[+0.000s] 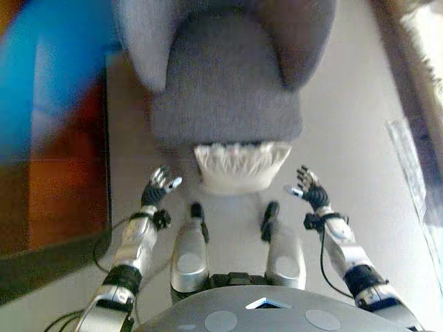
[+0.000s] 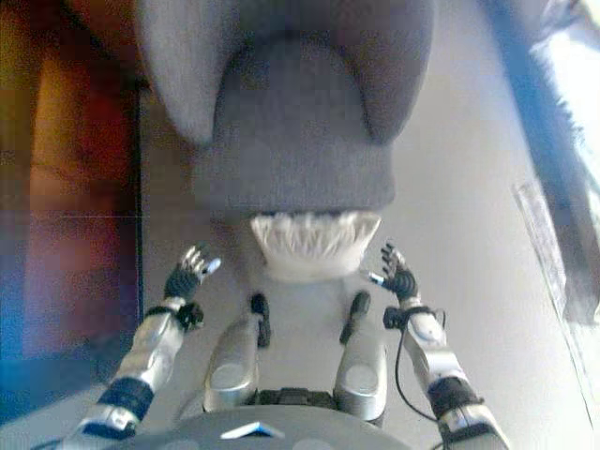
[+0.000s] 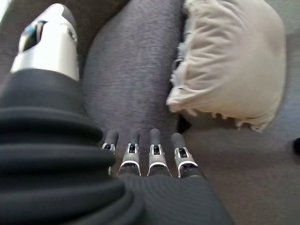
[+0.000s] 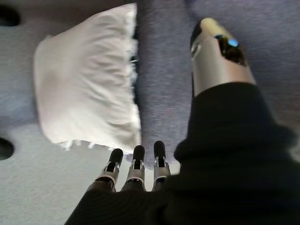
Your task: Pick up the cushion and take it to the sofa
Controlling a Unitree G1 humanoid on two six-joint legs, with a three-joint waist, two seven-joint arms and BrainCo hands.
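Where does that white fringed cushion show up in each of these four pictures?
Left eye view: cushion at the centre, on the floor against the front of the grey sofa.
Right eye view: centre, just below the sofa front.
Left wrist view: upper right, beside the sofa.
Right wrist view: upper left.
Shared landmark: the grey sofa, which the cushion's fringed edge meets in every view.

Pale floor (image 1: 346, 138), dark cabinet (image 1: 62, 200) leftward

the cushion (image 1: 240, 166) is set on the floor (image 1: 346, 138), touching the front edge of the sofa (image 1: 225, 76). it is flanked by the left hand (image 1: 160, 184) and right hand (image 1: 309, 188), whose spread fingers (image 3: 156, 145) are kept apart from it on either side.
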